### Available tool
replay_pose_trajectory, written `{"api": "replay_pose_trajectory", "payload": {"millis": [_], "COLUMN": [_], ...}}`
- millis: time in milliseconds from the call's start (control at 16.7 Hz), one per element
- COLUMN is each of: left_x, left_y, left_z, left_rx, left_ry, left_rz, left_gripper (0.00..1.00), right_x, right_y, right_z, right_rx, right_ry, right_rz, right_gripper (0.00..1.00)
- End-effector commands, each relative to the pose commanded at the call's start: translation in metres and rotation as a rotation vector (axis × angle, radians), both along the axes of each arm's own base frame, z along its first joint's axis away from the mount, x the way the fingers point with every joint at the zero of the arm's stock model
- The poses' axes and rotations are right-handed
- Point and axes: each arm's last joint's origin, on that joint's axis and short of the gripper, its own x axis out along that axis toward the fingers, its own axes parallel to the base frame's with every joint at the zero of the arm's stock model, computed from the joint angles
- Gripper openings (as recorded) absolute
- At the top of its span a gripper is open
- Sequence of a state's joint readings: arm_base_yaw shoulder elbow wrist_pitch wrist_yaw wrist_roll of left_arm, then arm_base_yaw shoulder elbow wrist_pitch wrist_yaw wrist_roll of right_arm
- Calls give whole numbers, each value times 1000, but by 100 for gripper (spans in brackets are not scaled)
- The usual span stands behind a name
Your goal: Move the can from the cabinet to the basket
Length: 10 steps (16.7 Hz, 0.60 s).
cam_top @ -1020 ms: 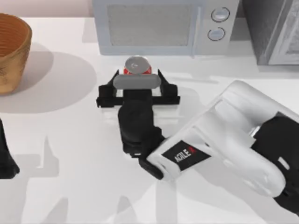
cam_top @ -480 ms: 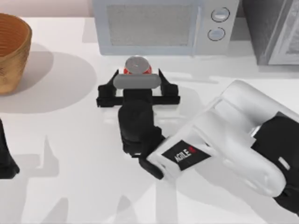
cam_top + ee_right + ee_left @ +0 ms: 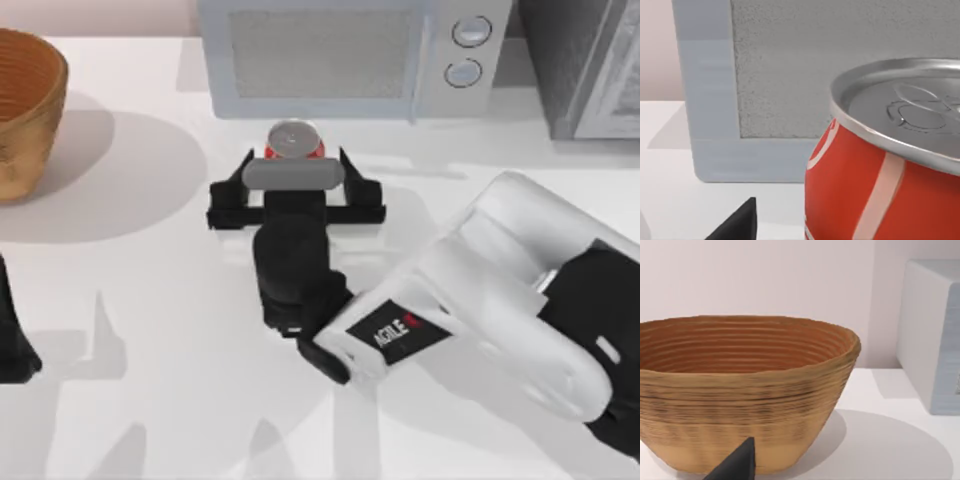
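Note:
The red can [image 3: 293,140] with its silver top stands upright on the table, just in front of the microwave. My right gripper [image 3: 295,158] is open, with one black finger on each side of the can and a small gap at both. Up close, the right wrist view has the can [image 3: 880,170] with its red wall and silver lid. The woven orange-brown basket [image 3: 25,110] sits at the far left back of the table, and the left wrist view faces its ribbed wall [image 3: 740,405]. The dark grey speckled cabinet [image 3: 590,70] stands at the back right corner.
A light grey microwave [image 3: 340,60] with two round knobs stands along the back edge, right behind the can, and its front [image 3: 790,75] is in the right wrist view. My left arm [image 3: 12,340] is parked at the left edge, below the basket.

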State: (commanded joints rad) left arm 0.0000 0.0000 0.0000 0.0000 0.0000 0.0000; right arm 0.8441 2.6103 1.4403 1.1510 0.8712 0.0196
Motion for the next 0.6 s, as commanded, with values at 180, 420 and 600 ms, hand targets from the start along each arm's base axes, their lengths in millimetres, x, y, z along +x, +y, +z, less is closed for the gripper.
{"api": "replay_pose_trajectory", "payload": {"millis": [180, 420, 600], "left_x": [0, 0, 0], "left_y": [0, 0, 0], "left_z": [0, 0, 0], "left_rx": [0, 0, 0], "left_ry": [0, 0, 0], "left_rz": [0, 0, 0], "left_gripper": [100, 100, 100], "right_x": [0, -5, -36], "right_y": [0, 1, 3], "right_z": [0, 1, -1], "right_rx": [0, 1, -6], "right_ry": [0, -2, 3], "right_rz": [0, -2, -1], "right_gripper": [100, 100, 100]}}
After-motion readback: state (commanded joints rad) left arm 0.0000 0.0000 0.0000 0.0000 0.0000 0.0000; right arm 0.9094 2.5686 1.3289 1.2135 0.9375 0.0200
